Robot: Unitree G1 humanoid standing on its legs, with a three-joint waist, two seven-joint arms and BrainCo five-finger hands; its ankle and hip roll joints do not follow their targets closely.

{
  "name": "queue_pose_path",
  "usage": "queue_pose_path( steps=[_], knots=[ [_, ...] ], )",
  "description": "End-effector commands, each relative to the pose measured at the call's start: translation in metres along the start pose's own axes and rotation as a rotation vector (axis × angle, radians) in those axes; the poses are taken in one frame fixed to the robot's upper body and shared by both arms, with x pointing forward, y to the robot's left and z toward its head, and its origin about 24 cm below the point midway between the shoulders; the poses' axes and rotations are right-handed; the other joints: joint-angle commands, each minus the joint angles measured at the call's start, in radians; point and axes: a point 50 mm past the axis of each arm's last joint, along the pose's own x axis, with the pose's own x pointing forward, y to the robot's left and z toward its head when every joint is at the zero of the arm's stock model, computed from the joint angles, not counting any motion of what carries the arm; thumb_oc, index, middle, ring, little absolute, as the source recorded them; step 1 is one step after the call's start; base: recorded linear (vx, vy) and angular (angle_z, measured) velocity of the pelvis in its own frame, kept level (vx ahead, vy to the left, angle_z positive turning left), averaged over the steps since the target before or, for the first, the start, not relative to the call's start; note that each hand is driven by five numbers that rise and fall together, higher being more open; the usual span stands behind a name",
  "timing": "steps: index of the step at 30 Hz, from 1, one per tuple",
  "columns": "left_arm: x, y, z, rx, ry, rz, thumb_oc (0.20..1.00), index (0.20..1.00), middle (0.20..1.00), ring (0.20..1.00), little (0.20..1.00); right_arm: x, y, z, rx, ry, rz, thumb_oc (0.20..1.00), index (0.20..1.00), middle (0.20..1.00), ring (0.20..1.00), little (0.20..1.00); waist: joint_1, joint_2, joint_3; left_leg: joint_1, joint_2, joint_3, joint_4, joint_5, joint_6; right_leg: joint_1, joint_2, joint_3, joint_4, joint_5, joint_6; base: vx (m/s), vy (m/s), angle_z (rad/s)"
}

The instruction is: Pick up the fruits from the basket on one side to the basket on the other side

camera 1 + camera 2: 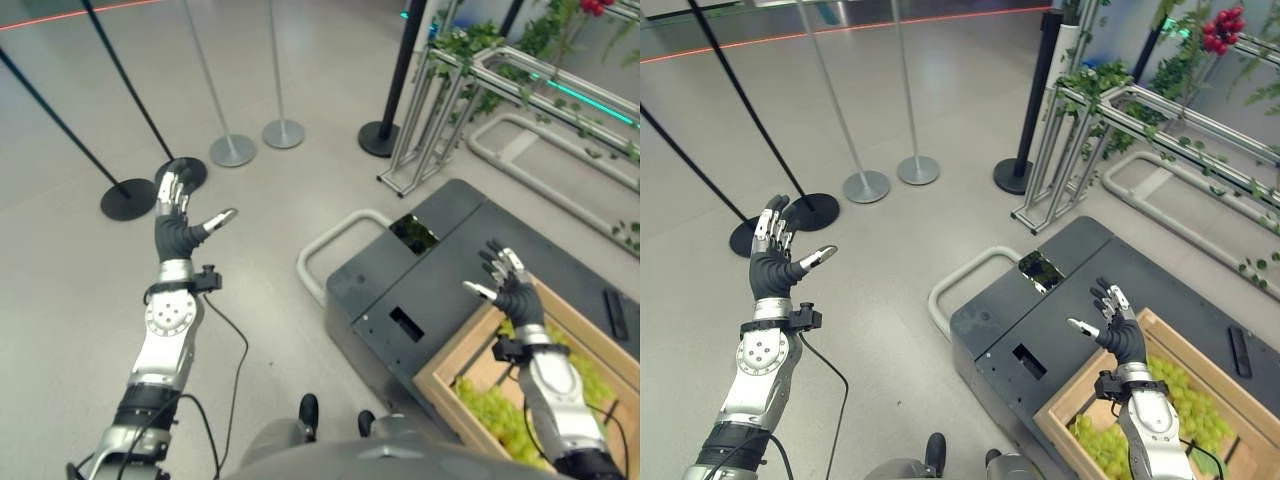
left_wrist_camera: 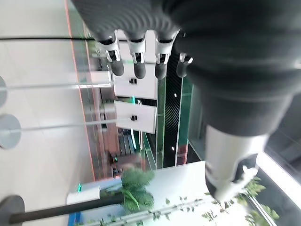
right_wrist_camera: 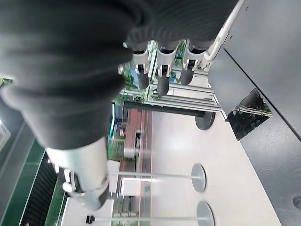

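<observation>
Both hands are raised in the air, holding nothing. The left hand point(image 1: 178, 228) is out over bare floor point(image 1: 80, 300), fingers straight and spread wide, thumb stuck out to the side; the left wrist view shows the same straight fingers point(image 2: 136, 63) with nothing past them but background. Beyond its fingertips stand round black post bases point(image 1: 128, 198) and, further off, two grey ones point(image 1: 233, 150).

The right hand point(image 1: 1118, 328) is also wide — fingers straight and fanned, thumb apart — and hangs above the far corner of a wooden crate point(image 1: 1065, 400). The crate is open-topped with a light wood rim, and it sits on a dark grey cart point(image 1: 400, 290). Green grapes point(image 1: 490, 412) lie in the crate, just below and behind the right hand's wrist; the hand is not touching them. In the right wrist view its fingers point(image 3: 162, 77) point out past the cart's dark top toward the floor and posts.

To the left of the right hand on the cart top there is a small glossy square panel point(image 1: 1041, 268) and a rectangular slot point(image 1: 406, 323). A pale curved handle bar point(image 1: 330, 245) sticks out from the cart toward the left hand's side. A flat black object point(image 1: 617, 312) lies on the cart beyond the crate — cannot tell what it is. Further past the right hand is a metal frame point(image 1: 450, 100) with green vines point(image 1: 1110, 75) on it and red fruit point(image 1: 1220, 28) high up.
</observation>
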Motion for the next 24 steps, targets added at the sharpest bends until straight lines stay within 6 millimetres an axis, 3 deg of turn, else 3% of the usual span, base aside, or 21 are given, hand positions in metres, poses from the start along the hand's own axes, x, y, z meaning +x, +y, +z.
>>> queue_pose_path(
  steps=[1, 3, 5, 7, 8, 9, 11, 14, 16, 19, 24],
  knots=[
    [0.006, 0.010, 0.028, 0.034, -0.156, 0.001, 1.000, 1.000, 1.000, 1.000, 1.000, 0.016, -0.007, 0.022, -0.044, -0.110, -0.010, 1.000, 1.000, 1.000, 1.000, 1.000, -0.017, -0.002, -0.023, 0.017, 0.050, -0.004, 0.092, -0.097, -0.064, -0.064, 0.005, 0.032, -0.027, 0.144, 0.093, -0.09, 0.156, -0.62],
    [0.005, 0.010, 0.029, 0.031, -0.157, -0.009, 1.000, 1.000, 1.000, 1.000, 1.000, 0.017, -0.007, 0.022, -0.041, -0.110, -0.013, 1.000, 1.000, 1.000, 1.000, 1.000, -0.024, -0.009, -0.014, 0.022, 0.050, 0.027, 0.097, -0.109, -0.058, -0.079, -0.005, 0.047, -0.035, 0.168, 0.106, -0.09, 0.126, -0.44],
    [0.001, 0.012, 0.028, 0.018, -0.147, -0.010, 1.000, 1.000, 1.000, 1.000, 1.000, 0.019, -0.007, 0.023, -0.048, -0.115, -0.016, 1.000, 1.000, 1.000, 1.000, 1.000, -0.023, -0.014, 0.000, 0.027, 0.056, 0.062, 0.099, -0.116, -0.052, -0.114, -0.017, 0.012, -0.030, 0.205, 0.108, -0.11, 0.077, -0.74],
    [-0.004, 0.015, 0.026, 0.026, -0.130, 0.003, 1.000, 1.000, 1.000, 1.000, 1.000, 0.025, -0.004, 0.027, -0.037, -0.138, -0.026, 1.000, 1.000, 1.000, 1.000, 1.000, 0.008, 0.002, 0.019, 0.042, 0.092, 0.114, 0.082, -0.110, -0.059, -0.162, -0.100, -0.263, 0.002, 0.185, 0.078, -0.16, 0.064, -1.13],
    [-0.005, 0.016, 0.025, 0.027, -0.123, 0.006, 1.000, 1.000, 1.000, 1.000, 1.000, 0.026, -0.003, 0.028, -0.039, -0.141, -0.025, 1.000, 1.000, 1.000, 1.000, 1.000, 0.011, 0.010, 0.020, 0.041, 0.100, 0.121, 0.072, -0.100, -0.056, -0.158, -0.116, -0.309, 0.032, 0.173, 0.063, -0.11, 0.050, -1.48],
    [-0.005, 0.016, 0.025, 0.027, -0.122, 0.006, 1.000, 1.000, 1.000, 1.000, 1.000, 0.026, -0.003, 0.028, -0.039, -0.141, -0.025, 1.000, 1.000, 1.000, 1.000, 1.000, 0.007, 0.010, 0.021, 0.042, 0.098, 0.118, 0.072, -0.099, -0.056, -0.158, -0.117, -0.312, 0.036, 0.169, 0.062, -0.12, 0.072, -1.16],
    [-0.009, 0.019, 0.022, 0.025, -0.101, 0.013, 1.000, 1.000, 1.000, 1.000, 1.000, 0.028, -0.003, 0.029, -0.041, -0.143, -0.021, 1.000, 1.000, 1.000, 1.000, 1.000, 0.003, 0.016, 0.012, 0.054, 0.102, 0.170, 0.035, -0.081, -0.037, -0.124, -0.098, -0.340, 0.164, 0.119, 0.041, -0.13, 0.054, -0.73],
    [-0.010, 0.025, 0.021, 0.023, -0.092, 0.038, 1.000, 1.000, 1.000, 1.000, 1.000, 0.033, -0.002, 0.032, -0.054, -0.153, -0.018, 1.000, 1.000, 1.000, 1.000, 1.000, 0.034, 0.022, -0.014, 0.054, 0.115, 0.238, 0.008, -0.068, -0.043, -0.083, -0.148, -0.450, 0.162, 0.096, 0.029, -0.07, -0.048, -0.79],
    [-0.011, 0.028, 0.021, 0.013, -0.090, 0.053, 1.000, 1.000, 1.000, 1.000, 1.000, 0.034, -0.002, 0.033, -0.054, -0.154, -0.018, 1.000, 1.000, 1.000, 1.000, 1.000, 0.044, 0.013, -0.030, 0.060, 0.119, 0.273, 0.013, -0.080, -0.047, -0.040, -0.168, -0.479, 0.101, 0.097, 0.039, 0.00, -0.148, -0.96],
    [-0.015, 0.032, 0.021, 0.015, -0.091, 0.082, 1.000, 1.000, 1.000, 1.000, 1.000, 0.038, -0.004, 0.036, -0.081, -0.162, -0.022, 1.000, 1.000, 1.000, 1.000, 1.000, 0.053, 0.005, -0.045, 0.042, 0.148, 0.347, 0.038, -0.084, -0.063, -0.003, -0.149, -0.463, -0.050, 0.117, 0.054, 0.00, -0.197, -1.00],
    [-0.016, 0.031, 0.016, -0.011, -0.071, 0.086, 1.000, 1.000, 1.000, 1.000, 1.000, 0.034, -0.011, 0.038, -0.085, -0.164, -0.035, 1.000, 1.000, 1.000, 1.000, 1.000, 0.023, 0.010, -0.048, 0.053, 0.192, 0.351, 0.031, -0.061, -0.090, 0.017, -0.098, -0.424, -0.097, 0.118, 0.040, 0.05, -0.190, -0.46]
  ],
)
